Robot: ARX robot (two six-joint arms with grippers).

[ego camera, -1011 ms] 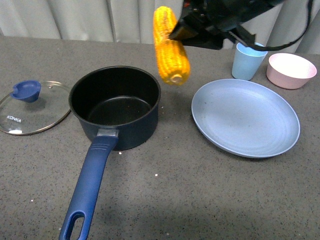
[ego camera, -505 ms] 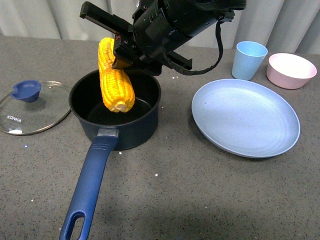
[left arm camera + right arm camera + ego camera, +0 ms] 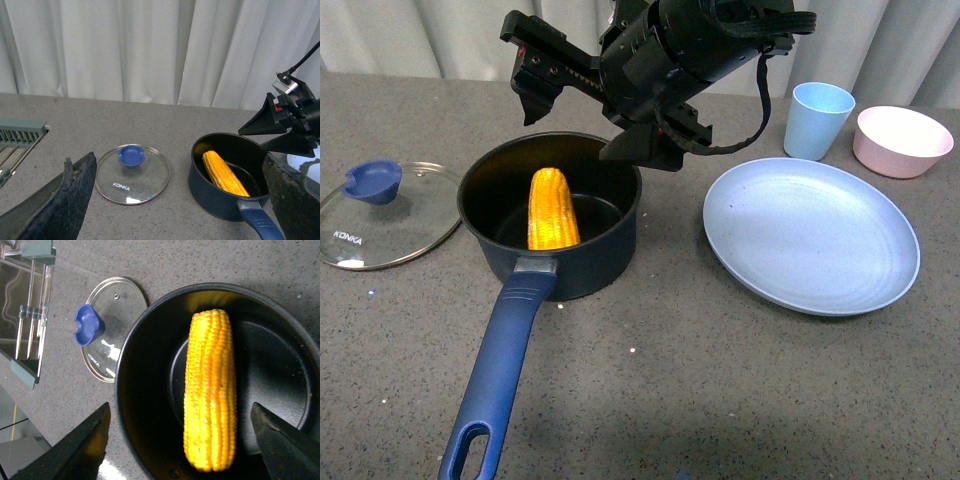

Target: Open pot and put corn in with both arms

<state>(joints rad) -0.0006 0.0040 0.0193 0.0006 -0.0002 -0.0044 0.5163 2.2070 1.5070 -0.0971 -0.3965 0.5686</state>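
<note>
- Table (image 3: 720, 380): grey speckled surface that bears everything listed.
- Pot (image 3: 575, 272): dark navy saucepan, uncovered. Its long blue handle (image 3: 498, 372) runs from the bowl toward 7 o'clock.
- Corn (image 3: 552, 210): inside the pot, lying on the black floor. The tapered end points to 12 o'clock and the butt is hidden behind the near rim. Nothing grips it.
- Lid (image 3: 388, 215): glass with a blue knob, flat on the table at 9 o'clock of the pot, just beside it.
- Plate (image 3: 810, 240): wide, light blue and bare, at 3 o'clock of the pot.
- Right gripper (image 3: 575, 128): above the pot's far rim, jaws spread wide and holding nothing.
- Step in hand, as judged: withdrawal after release. The gripper should rise straight up with the jaws kept apart. It should turn toward 3 o'clock only once its fingers are above the rim, so that neither rim nor cob is nudged.
- Left gripper (image 3: 182, 200): outside the front view, fingers wide apart and empty. It looks on from beyond the lid and is best left where it is.
- Cup (image 3: 817, 120) and pink bowl (image 3: 902, 140): at 2 o'clock, well apart from the pot.
</note>
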